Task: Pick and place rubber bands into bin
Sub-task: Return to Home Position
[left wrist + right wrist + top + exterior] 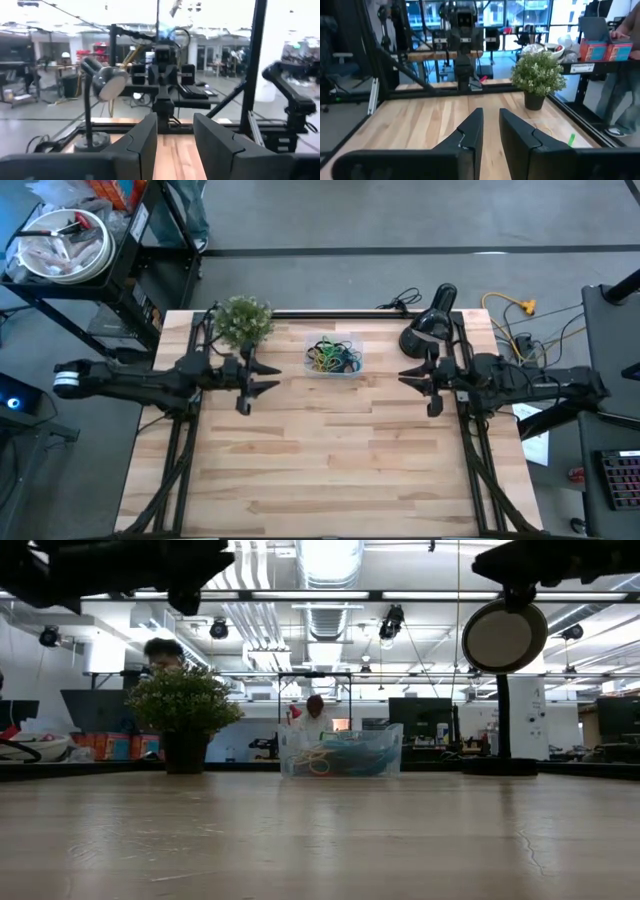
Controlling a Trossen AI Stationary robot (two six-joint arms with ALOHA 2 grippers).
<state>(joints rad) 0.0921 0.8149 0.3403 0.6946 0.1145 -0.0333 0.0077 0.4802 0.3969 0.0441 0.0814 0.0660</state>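
The clear bin (310,366) stands on its base at the far middle of the wooden table and holds a tangle of coloured rubber bands (333,358). In the low view the bands (325,758) show through the bin's wall (385,745). My left gripper (270,377) hovers above the table, left of the bin and a little nearer, pointing level toward the right edge. It is open, with nothing between its fingers (175,122). My right gripper (405,376) hovers right of the bin and points level toward the left edge. Its fingers stand a narrow gap apart, empty (490,120).
A small potted plant (243,322) stands at the far left, just beyond my left gripper. A black desk lamp (430,330) stands at the far right. Bare wood fills the middle and near part of the table (330,460). A person (315,720) sits in the room behind.
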